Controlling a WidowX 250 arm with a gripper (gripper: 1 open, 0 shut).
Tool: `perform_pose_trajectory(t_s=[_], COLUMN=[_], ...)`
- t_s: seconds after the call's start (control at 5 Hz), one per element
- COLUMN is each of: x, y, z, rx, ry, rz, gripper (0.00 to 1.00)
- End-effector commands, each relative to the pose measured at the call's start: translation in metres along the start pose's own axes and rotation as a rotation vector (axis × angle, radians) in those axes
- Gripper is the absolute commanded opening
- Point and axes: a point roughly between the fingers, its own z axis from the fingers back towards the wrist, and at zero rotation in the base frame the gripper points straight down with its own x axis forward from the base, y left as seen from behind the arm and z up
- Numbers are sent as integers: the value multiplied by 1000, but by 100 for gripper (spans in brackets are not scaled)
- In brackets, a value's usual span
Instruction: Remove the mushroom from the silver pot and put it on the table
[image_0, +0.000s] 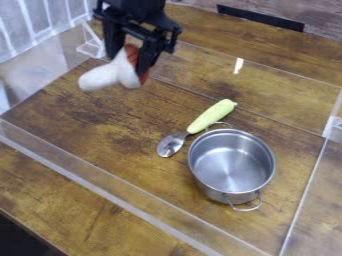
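Observation:
The mushroom (104, 76) hangs in the air over the back left of the table (80, 130), its cream stem pointing left and down and its reddish cap up between the fingers. My black gripper (139, 62) points down from above and is shut on the cap end. The silver pot (231, 162) stands empty at the front right, well away from the gripper.
A small metal spoon with a yellow-green corn handle (211, 115) lies just behind the pot, with its bowl at the pot's left. A pale glint shows further back. Clear acrylic walls (134, 215) edge the table, and a clear stand (94, 42) sits at the back left.

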Motion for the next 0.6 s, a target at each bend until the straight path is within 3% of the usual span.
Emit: perform_pose_trajectory(t_s=[0.0,0.4], x=[-10,-9], y=[22,24], z=[17,-15], rx=[-15,-62], ry=[-66,-27], rz=[40,76], gripper=[100,100])
